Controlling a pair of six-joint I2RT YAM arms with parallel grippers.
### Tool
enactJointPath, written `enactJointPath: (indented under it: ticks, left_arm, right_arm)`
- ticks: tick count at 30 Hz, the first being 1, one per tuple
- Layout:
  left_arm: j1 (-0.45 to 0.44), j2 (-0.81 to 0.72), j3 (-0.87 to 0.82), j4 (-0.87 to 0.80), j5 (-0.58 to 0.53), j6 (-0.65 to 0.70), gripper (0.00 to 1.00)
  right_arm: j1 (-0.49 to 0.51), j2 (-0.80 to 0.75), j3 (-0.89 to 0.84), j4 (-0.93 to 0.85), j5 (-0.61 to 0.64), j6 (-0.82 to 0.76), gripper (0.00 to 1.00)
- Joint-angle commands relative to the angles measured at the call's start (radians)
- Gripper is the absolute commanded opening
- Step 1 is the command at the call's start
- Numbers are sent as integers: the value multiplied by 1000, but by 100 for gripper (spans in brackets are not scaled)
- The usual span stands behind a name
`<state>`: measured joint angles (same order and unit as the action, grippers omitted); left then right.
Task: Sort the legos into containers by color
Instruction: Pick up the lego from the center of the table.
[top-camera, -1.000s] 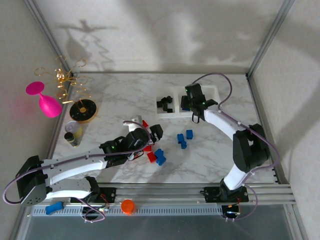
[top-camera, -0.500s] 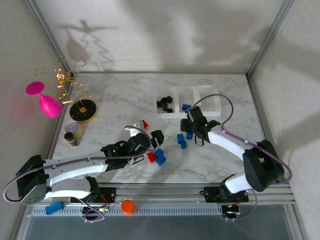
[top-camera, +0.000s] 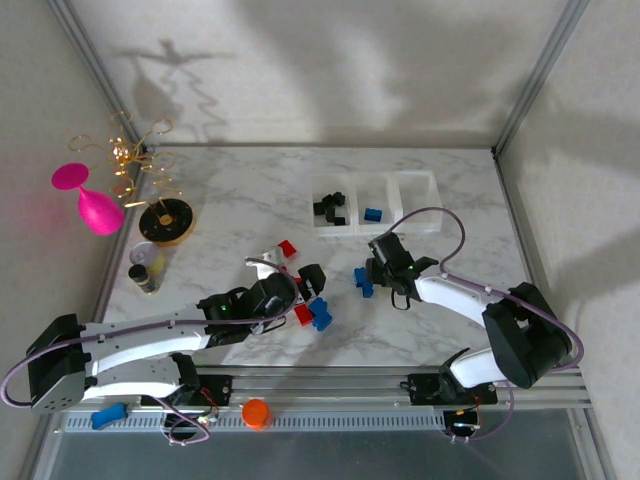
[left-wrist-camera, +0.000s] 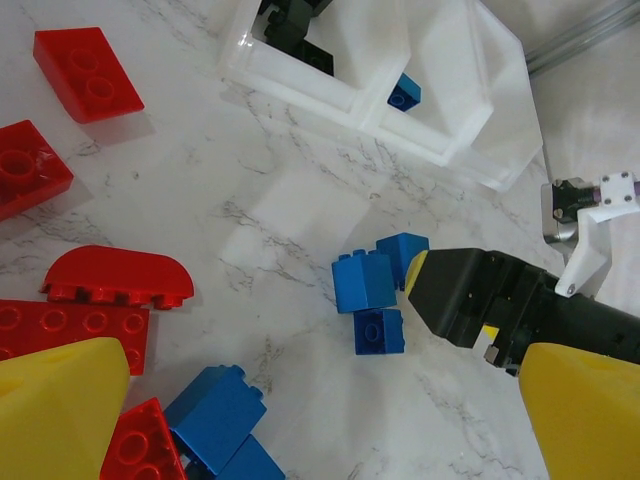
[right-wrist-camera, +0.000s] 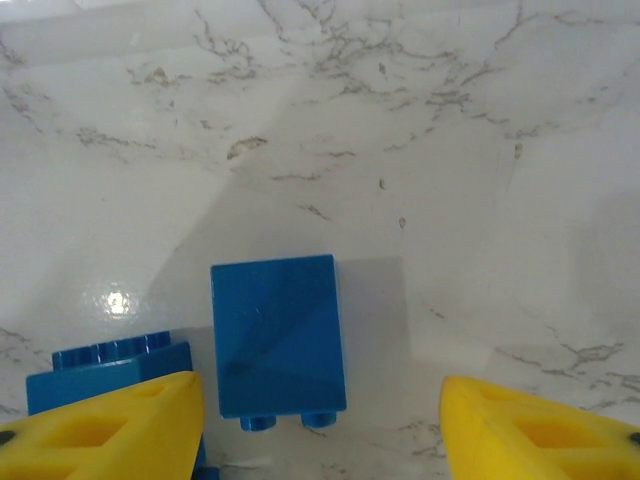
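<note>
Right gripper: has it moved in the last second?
Yes. The right gripper has left the bins and come toward the near edge, over the blue bricks.

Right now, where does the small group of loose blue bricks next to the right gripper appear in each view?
Top external: blue bricks, mid-table, just picture-left of the right gripper.
Left wrist: blue bricks at picture centre, beside the gripper's dark tip.
Right wrist: lower left, one between its yellow fingers.
Shared landmark: the right gripper.
</note>
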<state>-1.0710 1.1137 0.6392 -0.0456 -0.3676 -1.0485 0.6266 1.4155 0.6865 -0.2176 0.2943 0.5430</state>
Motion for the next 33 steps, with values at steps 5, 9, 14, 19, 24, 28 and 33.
enactJointPath:
  ticks: [5,9,14,19,24,28,33]
  left_arm:
    - [-10,12,5,-9,-38,-21,100]
    - [-11,17,10,-10,-40,-18,100]
    - [-10,20,17,-19,-51,-12,100]
    - [-10,21,25,-23,-57,-4,100]
    - [-9,22,37,-24,-65,9,100]
    - [-3,25,61,-27,-74,31,100]
    - [9,32,83,-19,-87,48,100]
  right_arm:
    - [0,73,16,55,43,-21,58]
    - [-13,106,28,71,43,-30,51]
    - [-30,123,39,87,24,-47,43]
    - [-31,103,42,81,6,-56,33]
    - [-38,47,61,59,-3,-66,29]
    - [-64,19,108,36,-2,-84,29]
    - [-107,54,214,21,-3,-111,28]
